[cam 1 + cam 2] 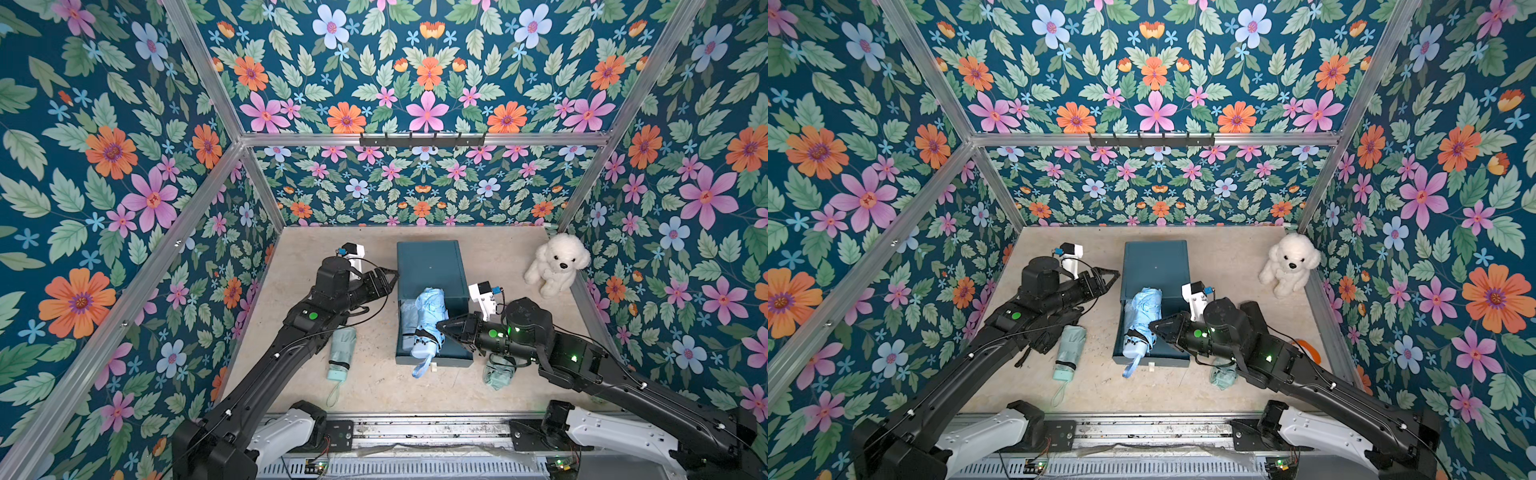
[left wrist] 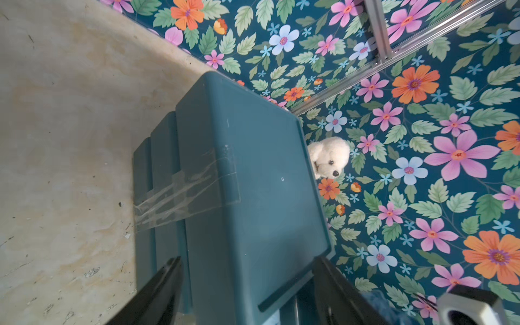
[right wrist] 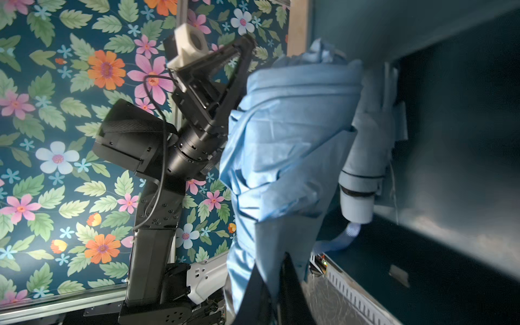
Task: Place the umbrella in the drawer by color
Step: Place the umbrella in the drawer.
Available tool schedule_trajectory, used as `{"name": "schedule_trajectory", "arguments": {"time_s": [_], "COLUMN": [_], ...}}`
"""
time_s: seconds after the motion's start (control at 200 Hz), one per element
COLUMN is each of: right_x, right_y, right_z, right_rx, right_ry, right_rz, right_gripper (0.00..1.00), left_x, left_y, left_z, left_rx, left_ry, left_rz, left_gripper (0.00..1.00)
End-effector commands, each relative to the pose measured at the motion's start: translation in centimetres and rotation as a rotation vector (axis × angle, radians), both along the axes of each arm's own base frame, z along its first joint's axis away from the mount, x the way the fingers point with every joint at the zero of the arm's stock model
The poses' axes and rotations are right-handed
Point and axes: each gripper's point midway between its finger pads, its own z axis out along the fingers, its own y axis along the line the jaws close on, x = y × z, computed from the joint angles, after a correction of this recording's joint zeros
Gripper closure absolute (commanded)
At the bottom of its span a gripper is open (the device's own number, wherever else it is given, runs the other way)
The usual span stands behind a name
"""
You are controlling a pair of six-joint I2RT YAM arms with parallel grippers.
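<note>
Right gripper (image 1: pixel 440 326) closed on blue umbrella (image 1: pixel 430 316) fabric; seat it fully inside drawer (image 1: pixel 453 358). Left gripper (image 1: pixel 392 274) open at cabinet (image 1: pixel 428 266) edge: brace.

table (image 1: pixel 374 386) | on it: drawer unit (image 1: pixel 430 266), green umbrella (image 1: pixel 343 347), green pouch (image 1: pixel 496 374), plush dog (image 1: pixel 555 264)

Black arms (image 1: pixel 266 374) — white bases (image 1: pixel 286 432).

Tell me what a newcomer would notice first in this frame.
The loud floral wallpaper on every wall, then the white plush dog sitting in the far right corner of the table. At centre, a light blue umbrella hangs over the open drawer of the teal drawer unit, the right gripper shut on its cloth, while a mint green umbrella lies beside the left arm.
</note>
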Motion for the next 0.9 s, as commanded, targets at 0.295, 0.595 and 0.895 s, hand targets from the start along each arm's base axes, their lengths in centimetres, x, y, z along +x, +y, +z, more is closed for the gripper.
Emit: {"name": "schedule_trajectory", "arguments": {"time_s": [0.295, 0.595, 0.895], "right_x": [0.4, 3.1, 5.7], "right_y": [-0.8, -1.4, -1.7], "right_z": [-1.9, -3.8, -5.8], "right_rx": [0.084, -0.039, -0.190], "right_ry": [0.143, 0.146, 0.112], "right_rz": [-0.098, -0.176, -0.207], "right_gripper": [1.00, 1.00, 1.00], "left_x": [1.6, 1.5, 1.2], "left_y": [-1.4, -0.8, -0.8], "left_z": [-3.2, -6.2, -6.7], "left_rx": [0.098, 0.244, 0.275], "left_ry": [-0.005, 0.021, 0.022], "left_rz": [-0.010, 0.018, -0.008], "left_gripper": [0.23, 0.30, 0.34]}}
